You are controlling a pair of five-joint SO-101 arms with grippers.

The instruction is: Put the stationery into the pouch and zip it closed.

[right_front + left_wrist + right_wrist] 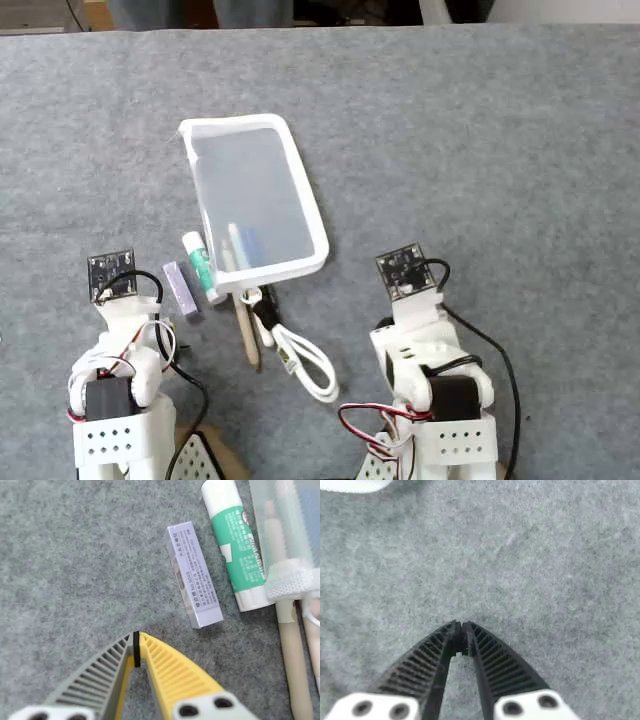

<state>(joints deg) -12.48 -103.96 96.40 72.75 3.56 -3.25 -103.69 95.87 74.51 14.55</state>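
Left gripper [136, 636] and right gripper [460, 625] sit pinched together (empty); grabbing the eraser [194, 575] could roll the adjacent glue stick [235, 545].

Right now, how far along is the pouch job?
Done: a couple of pen-like items seem to sit inside the pouch. In hand: nothing; the left end effector and right end effector are both shut and empty above the mat. Left: the eraser, glue stick and pencil lie outside by the pouch's near end, then zipping. I can't tell the zip's state.
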